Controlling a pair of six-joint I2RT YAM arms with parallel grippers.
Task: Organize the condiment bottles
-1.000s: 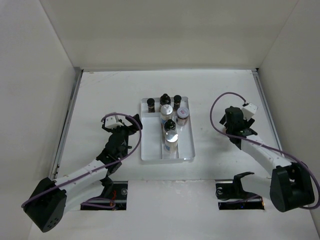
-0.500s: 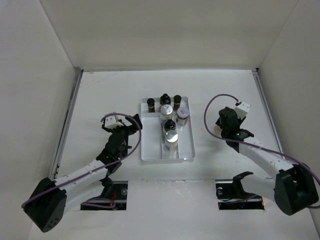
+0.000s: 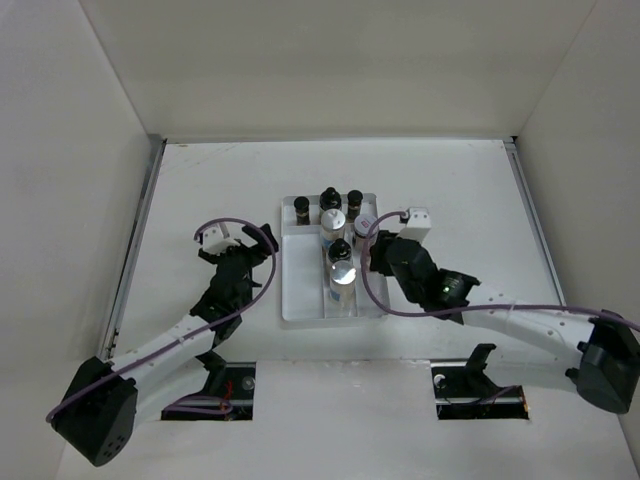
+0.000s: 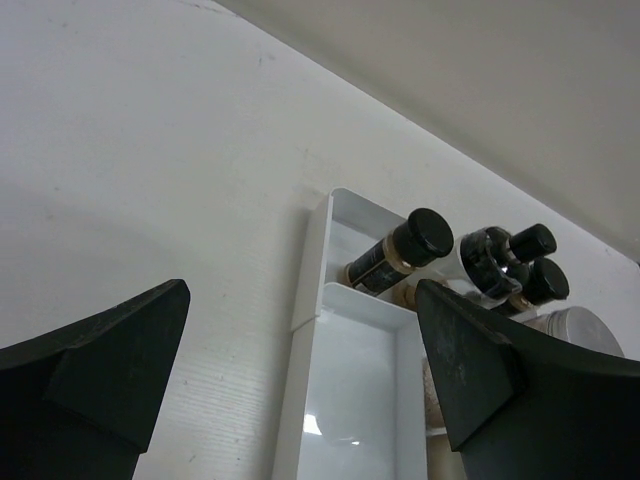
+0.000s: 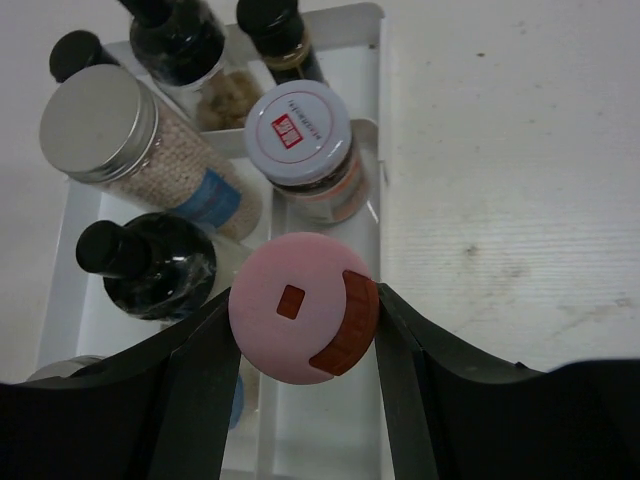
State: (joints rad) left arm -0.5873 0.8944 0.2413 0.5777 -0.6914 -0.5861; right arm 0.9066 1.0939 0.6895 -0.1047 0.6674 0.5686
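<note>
r claw (image 5: 304, 312) snug on pink-cap bottle (image 5: 285, 340), l claw (image 4: 300, 295) wide open, empty; white-cap bottle (image 5: 298, 133) w/ illegible red logo

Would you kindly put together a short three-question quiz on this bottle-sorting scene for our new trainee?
1. True or false: the white tray holds no bottles.
2. The right gripper is shut on a condiment bottle. Its cap is: A silver, B pink, C black.
3. Short answer: what does the left gripper hold?

Key
1. False: several bottles stand in it.
2. B.
3. Nothing. Its jaws stand wide open beside the tray.
</note>
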